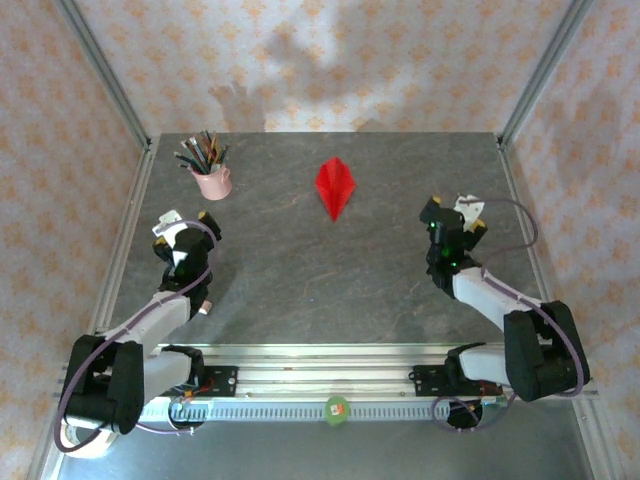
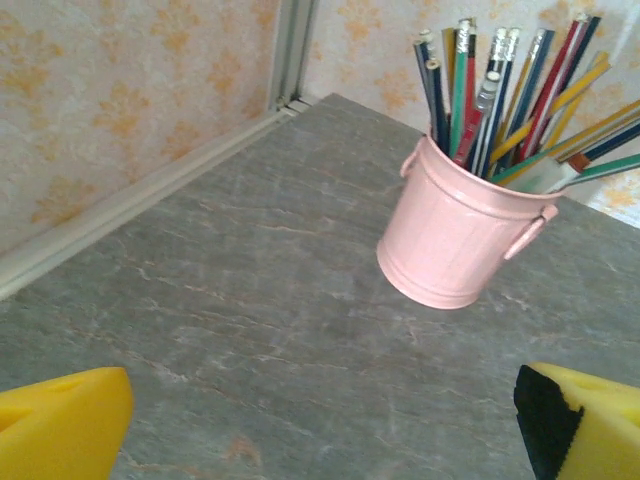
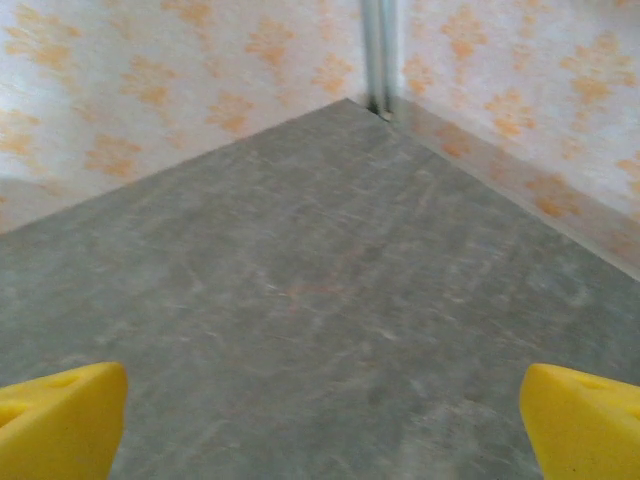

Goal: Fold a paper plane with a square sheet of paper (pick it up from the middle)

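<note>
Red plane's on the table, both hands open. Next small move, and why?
Probably nothing more on the paper: the paper plane lies folded into a pointed dart, with the left hand and right hand open and apart from it. I'd pull both hands back to rest.

The bottom edge cuts off the left gripper (image 2: 320, 425), leaving just its yellow fingertips (image 2: 60, 425); the right gripper (image 3: 320, 425) is cropped alike. Some pencils (image 2: 520, 90) in the pink cup (image 2: 450, 240) run past the right edge. From above, the paper plane (image 1: 334, 186) shows its centre crease, folded rather than flat.
</note>
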